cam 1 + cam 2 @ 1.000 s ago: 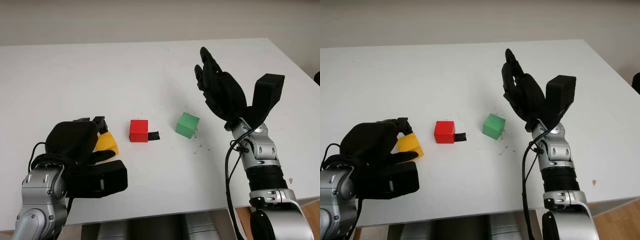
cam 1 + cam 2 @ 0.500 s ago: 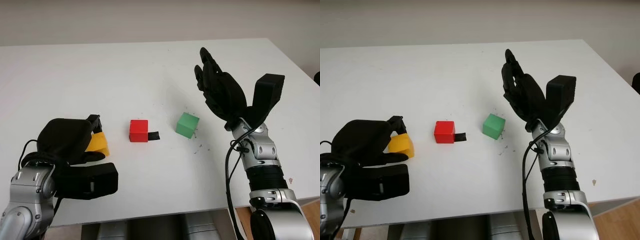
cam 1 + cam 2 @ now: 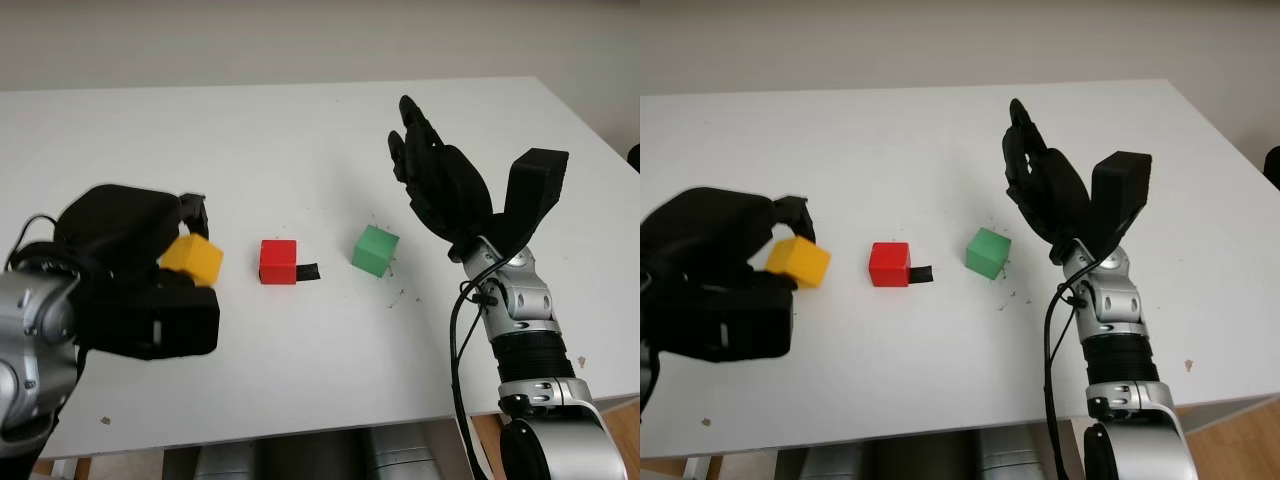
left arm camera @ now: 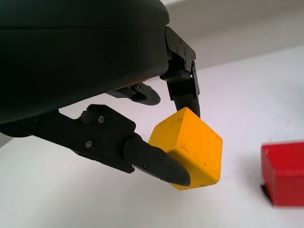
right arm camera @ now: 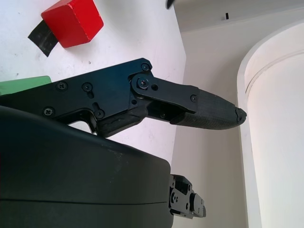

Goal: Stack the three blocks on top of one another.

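My left hand (image 3: pixel 185 250) is shut on the yellow block (image 3: pixel 192 260), held tilted above the table, left of the red block (image 3: pixel 278 261). In the left wrist view the fingers (image 4: pixel 156 161) pinch the yellow block (image 4: pixel 190 147), with the red block (image 4: pixel 283 172) beyond it. The red block sits on the white table (image 3: pixel 300 150) beside a small black tape piece (image 3: pixel 308 271). The green block (image 3: pixel 375 250) lies to its right. My right hand (image 3: pixel 440 180) is open, raised just right of the green block.
The table's right edge (image 3: pixel 600 140) runs close behind my right arm. Small dark specks (image 3: pixel 400 292) dot the surface near the green block. Free room lies across the far half of the table.
My left hand has lifted the yellow block off the table and carried it up and slightly away from the red block. The right hand has not moved.
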### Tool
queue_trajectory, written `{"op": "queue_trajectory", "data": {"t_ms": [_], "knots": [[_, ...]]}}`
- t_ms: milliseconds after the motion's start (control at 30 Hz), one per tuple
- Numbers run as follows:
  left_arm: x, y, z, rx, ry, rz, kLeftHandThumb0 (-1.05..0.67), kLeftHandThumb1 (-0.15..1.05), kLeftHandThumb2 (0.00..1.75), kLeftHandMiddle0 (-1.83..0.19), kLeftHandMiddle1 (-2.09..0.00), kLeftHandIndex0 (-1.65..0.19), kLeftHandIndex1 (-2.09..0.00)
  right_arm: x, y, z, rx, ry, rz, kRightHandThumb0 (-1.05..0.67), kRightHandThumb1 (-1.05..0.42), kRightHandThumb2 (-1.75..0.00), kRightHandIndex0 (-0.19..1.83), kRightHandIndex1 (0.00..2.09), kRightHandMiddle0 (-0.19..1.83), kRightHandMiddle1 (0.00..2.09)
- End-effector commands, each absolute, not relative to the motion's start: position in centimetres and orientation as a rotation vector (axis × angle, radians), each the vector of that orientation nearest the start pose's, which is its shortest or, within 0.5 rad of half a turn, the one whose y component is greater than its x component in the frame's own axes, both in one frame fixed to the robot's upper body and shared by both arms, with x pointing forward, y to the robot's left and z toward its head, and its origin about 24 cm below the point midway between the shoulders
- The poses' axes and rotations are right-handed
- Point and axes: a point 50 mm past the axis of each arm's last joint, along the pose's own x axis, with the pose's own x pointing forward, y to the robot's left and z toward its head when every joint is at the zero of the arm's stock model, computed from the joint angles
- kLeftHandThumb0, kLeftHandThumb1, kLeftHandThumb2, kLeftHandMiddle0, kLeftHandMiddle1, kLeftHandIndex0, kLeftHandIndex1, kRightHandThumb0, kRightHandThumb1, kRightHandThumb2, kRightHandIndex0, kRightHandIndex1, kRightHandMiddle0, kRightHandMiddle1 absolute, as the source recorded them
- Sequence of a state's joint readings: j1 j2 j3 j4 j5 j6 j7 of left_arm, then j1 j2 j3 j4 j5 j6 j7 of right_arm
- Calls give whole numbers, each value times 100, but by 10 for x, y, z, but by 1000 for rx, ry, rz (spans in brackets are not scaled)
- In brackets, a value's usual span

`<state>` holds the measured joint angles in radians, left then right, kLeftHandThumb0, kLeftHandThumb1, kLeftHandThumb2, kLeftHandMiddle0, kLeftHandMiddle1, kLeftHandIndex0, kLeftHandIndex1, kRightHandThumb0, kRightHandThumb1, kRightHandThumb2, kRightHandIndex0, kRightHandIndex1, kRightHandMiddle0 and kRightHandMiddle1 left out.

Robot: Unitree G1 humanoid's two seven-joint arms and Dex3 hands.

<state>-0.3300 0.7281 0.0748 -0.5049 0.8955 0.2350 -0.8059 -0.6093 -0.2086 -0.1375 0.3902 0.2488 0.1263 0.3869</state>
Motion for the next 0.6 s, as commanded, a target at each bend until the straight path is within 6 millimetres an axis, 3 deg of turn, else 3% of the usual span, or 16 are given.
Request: {"op": "queue_trajectory", "data": {"t_ms": [0, 367, 567], "knots": [[262, 216, 248, 1606, -68, -117, -33, 104, 6, -40, -5, -30, -142, 358, -169, 138, 80, -145, 363, -74, -105, -67, -19, 0, -19, 0], [282, 207, 271, 1595, -116, -141, -34, 105, 6, -38, -5, -26, -152, 357, -167, 138, 73, -146, 366, -74, -105, -67, -19, 0, -19, 0], [290, 202, 271, 1402, -174, -177, -30, 104, 5, -38, -5, -27, -155, 356, -164, 137, 82, -138, 365, -75, -105, -66, -19, 0, -19, 0]]}}
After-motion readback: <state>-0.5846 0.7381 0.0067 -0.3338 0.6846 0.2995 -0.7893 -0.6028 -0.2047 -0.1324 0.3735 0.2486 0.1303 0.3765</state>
